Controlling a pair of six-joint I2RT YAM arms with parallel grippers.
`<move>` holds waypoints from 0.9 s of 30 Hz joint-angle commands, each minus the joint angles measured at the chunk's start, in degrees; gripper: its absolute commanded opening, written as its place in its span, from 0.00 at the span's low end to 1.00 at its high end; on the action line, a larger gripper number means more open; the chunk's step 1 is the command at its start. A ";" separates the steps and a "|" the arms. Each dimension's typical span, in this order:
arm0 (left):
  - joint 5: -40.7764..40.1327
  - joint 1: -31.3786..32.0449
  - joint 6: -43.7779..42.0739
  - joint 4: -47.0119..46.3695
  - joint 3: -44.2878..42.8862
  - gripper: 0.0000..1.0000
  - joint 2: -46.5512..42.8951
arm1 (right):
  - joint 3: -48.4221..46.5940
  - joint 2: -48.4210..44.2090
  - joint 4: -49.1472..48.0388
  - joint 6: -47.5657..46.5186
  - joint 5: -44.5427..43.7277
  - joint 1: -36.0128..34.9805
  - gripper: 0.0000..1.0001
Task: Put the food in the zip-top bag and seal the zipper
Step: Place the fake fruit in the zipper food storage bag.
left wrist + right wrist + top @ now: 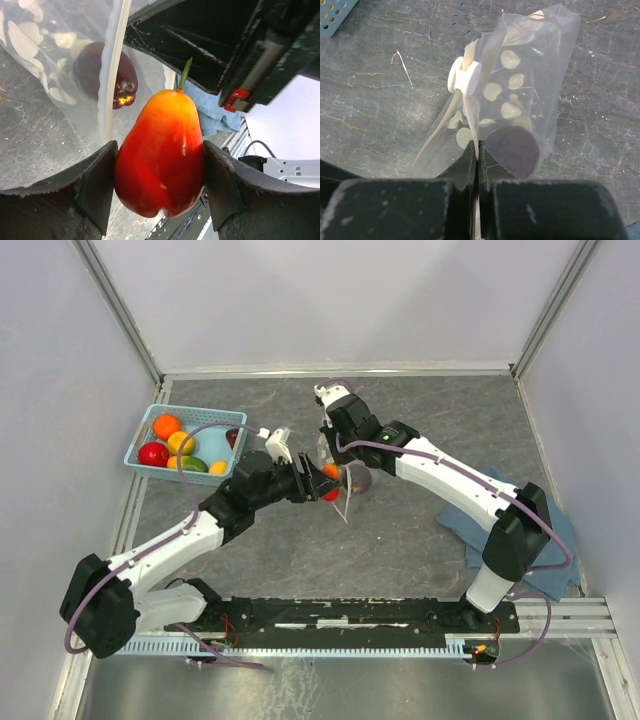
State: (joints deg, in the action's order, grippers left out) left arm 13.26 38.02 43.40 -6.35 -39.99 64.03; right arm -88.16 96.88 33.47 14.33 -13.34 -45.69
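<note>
Mid-table, we see left gripper (160, 192), jaws apart, clamped on red-orange pear (160, 145), right gripper (477, 157) pinched together on zipper (472, 120), zip-top bag (530, 85) holding purple fruit (512, 150), basket (137, 443) far left

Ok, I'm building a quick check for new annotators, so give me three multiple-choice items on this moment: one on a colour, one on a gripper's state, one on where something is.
1. The pear-shaped fruit in the left gripper is: A red-orange; B green; C purple.
2. The right gripper is: A wide open; B shut on the zip-top bag; C shut on a fruit.
3. The dark purple fruit lies: A in the left gripper; B in the right gripper; C inside the zip-top bag.
Answers: 1 A, the left wrist view shows red shading to orange; 2 B, its jaws pinch the bag's edge; 3 C, it shows through the clear plastic.
</note>
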 commanded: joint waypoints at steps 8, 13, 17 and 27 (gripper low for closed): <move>-8.11 1.09 4.00 0.19 0.35 0.15 2.33 | 0.35 -2.35 -1.81 1.10 1.22 0.01 0.02; -11.16 1.09 4.06 0.95 1.55 0.15 1.43 | 1.06 -2.87 -2.26 1.14 1.31 0.07 0.02; -10.89 1.10 3.67 0.72 0.61 0.15 3.51 | 1.40 -3.00 -2.77 1.51 2.69 0.07 0.02; -15.75 1.09 3.51 -1.67 -1.91 0.17 6.72 | 2.51 -3.99 -3.15 2.58 6.75 0.08 0.02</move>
State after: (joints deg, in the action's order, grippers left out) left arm 1.50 38.76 45.41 -4.45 -38.63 70.13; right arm -85.93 96.16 32.82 15.66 -9.15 -45.67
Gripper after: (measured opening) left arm 0.707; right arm 0.024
